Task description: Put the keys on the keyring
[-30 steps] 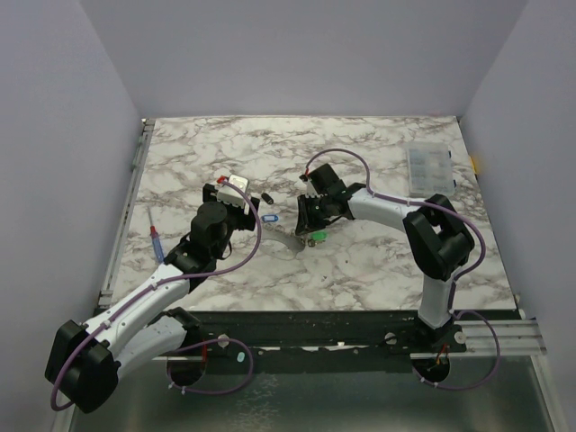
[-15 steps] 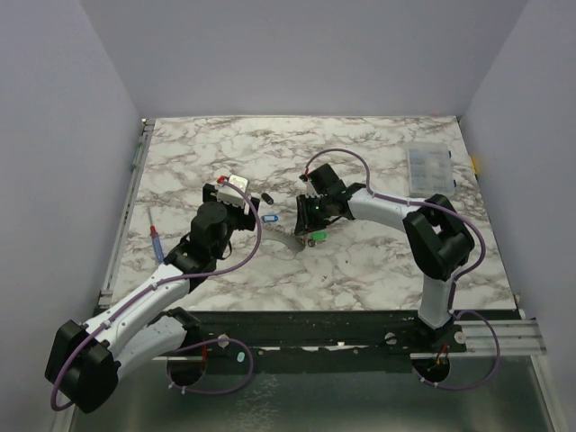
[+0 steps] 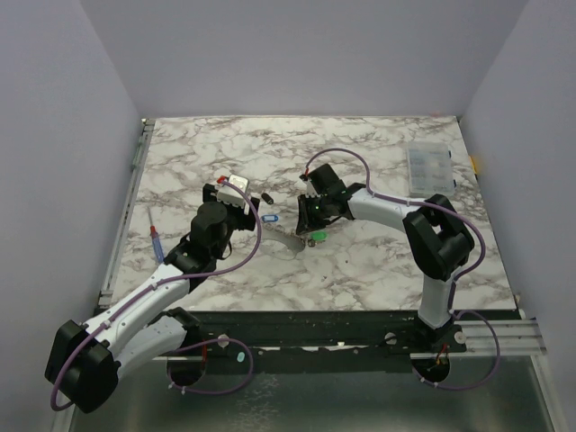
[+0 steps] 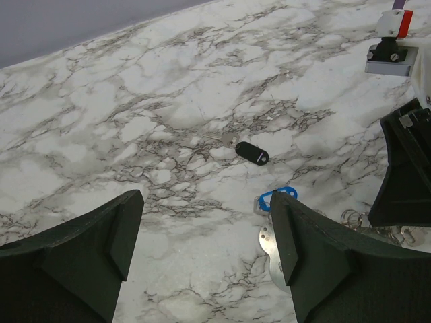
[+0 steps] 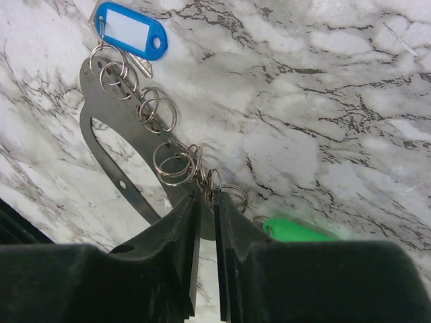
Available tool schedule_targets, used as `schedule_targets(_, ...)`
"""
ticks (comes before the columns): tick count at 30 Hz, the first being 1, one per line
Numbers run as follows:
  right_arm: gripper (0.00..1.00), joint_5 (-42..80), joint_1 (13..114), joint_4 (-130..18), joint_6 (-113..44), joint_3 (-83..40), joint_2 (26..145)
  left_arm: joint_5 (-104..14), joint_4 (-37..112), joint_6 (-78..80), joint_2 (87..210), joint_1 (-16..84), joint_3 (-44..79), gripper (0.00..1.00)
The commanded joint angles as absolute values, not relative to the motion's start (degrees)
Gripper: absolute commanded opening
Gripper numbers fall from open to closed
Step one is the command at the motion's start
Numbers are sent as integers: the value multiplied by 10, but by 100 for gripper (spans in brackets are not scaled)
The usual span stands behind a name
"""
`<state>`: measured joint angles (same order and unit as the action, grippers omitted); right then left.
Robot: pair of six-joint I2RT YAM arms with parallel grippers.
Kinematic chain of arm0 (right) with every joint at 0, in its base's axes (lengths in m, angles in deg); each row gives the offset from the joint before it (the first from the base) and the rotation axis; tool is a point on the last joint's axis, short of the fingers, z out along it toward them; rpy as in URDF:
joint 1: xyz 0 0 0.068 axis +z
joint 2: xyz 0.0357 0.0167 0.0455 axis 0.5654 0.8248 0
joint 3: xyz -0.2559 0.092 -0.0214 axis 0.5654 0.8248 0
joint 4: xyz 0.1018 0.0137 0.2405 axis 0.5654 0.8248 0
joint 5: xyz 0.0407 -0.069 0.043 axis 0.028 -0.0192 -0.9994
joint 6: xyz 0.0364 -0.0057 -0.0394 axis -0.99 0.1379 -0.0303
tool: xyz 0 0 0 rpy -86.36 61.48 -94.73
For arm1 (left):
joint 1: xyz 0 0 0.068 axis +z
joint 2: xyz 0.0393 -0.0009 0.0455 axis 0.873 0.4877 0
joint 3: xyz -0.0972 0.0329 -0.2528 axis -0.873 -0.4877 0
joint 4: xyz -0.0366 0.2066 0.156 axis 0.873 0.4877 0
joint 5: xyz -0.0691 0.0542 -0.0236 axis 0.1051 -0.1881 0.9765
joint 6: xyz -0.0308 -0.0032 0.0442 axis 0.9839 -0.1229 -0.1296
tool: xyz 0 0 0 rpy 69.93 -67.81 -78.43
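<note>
Currently your right pincer (image 5: 205, 198) is low over the middle of the marble desk (image 3: 360, 270), and its two fingers are pressed almost together, with only a thin slit between them. In the right wrist view one small ring of the keyring (image 5: 138, 138) goes into this slit, so the pincer seems to be pinching the keyring by its chain. The keyring is a flat grey metal loop that lies on the desk, and a row of small silvery rings runs along its edge. The blue key (image 5: 128, 30) lies at the far end of this row, touching the last rings; I cannot tell if it is threaded on a ring or only lies against it. The green key (image 5: 296, 231) lies just beside the right fingers, on the other side from the grey loop, and it is partly hidden behind them.

Your left pincer (image 4: 205, 202) hangs above the desk with its fingers spread wide and nothing between them. In its wrist view the blue key and the end of the keyring are near the right-hand finger. A black tag (image 4: 252, 153) lies a little farther on the marble, apart from the keys.

A clear box (image 3: 427, 166) stands near the far right edge of the desk. A blue and red pen tool (image 3: 157, 241) lies near the left edge.
</note>
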<state>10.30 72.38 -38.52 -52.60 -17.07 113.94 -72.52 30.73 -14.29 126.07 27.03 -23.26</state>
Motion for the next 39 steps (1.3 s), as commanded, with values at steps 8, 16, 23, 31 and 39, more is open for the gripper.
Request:
schedule_targets(8, 23, 106, 730, -395, -519, -179, 1156, -711, 308, -150, 1254, 269, -217, 83)
schedule_targets(16, 9, 108, 732, -397, -518, -178, 1159, -711, 308, -149, 1254, 269, -217, 83)
schedule_targets(23, 1, 113, 732, -395, -503, -178, 1151, -711, 308, -149, 1255, 269, -216, 83)
schedule_targets(31, 1, 148, 732, -375, -465, -178, 1111, -707, 307, -151, 1251, 269, -216, 83)
schedule_targets(39, 1, 149, 732, -385, -439, -168, 1079, -695, 303, -156, 1244, 269, -217, 83)
